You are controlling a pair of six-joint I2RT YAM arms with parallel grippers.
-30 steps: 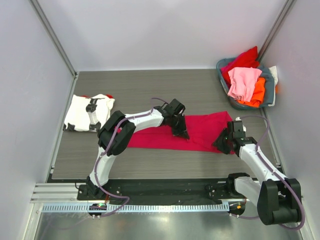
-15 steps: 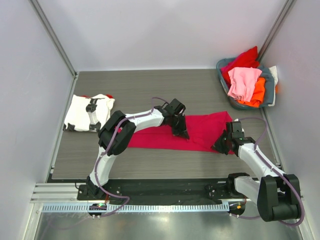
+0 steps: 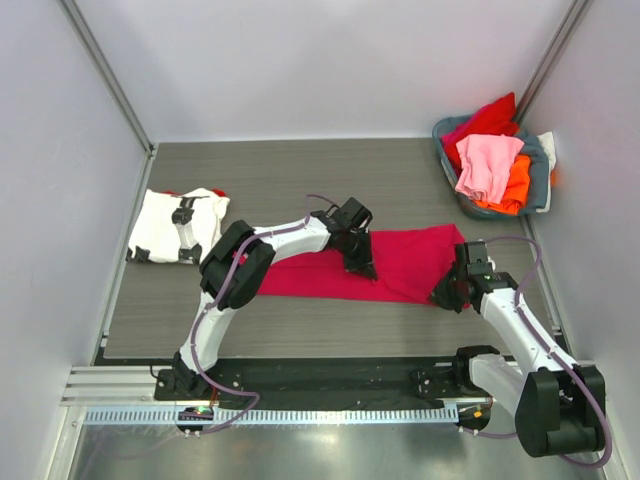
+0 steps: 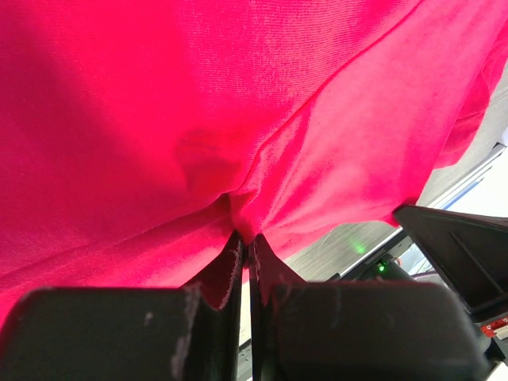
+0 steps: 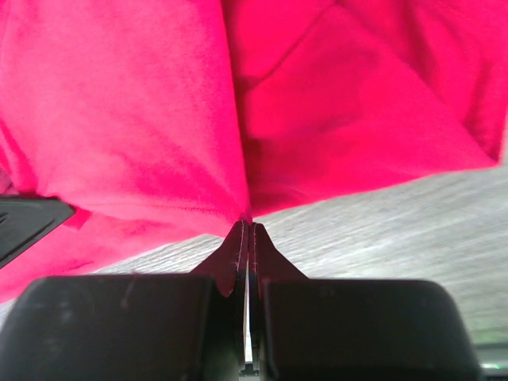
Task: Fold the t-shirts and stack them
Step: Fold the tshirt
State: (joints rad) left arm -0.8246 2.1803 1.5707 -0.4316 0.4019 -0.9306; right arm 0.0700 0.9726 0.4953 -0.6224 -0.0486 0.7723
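Table (image 3: 280, 180): grey wood-grain, walled on three sides.
Crimson tee (image 3: 405, 258): folded lengthwise into a strip, right of centre, long side running left to right.
Left gripper (image 3: 364, 269): down on the crimson tee near its middle.
Right gripper (image 3: 446, 299): down at the crimson tee's near right corner.
White tee (image 3: 165, 228): folded, at the left edge, black markings on top, well apart from the crimson tee.
Basket (image 3: 541, 172): far right corner, heaped full.
Red tee (image 3: 488, 118): at the back of the heap.
Pink tee (image 3: 487, 165): draped over the front.
Orange tee (image 3: 516, 186): just right of the pink tee.
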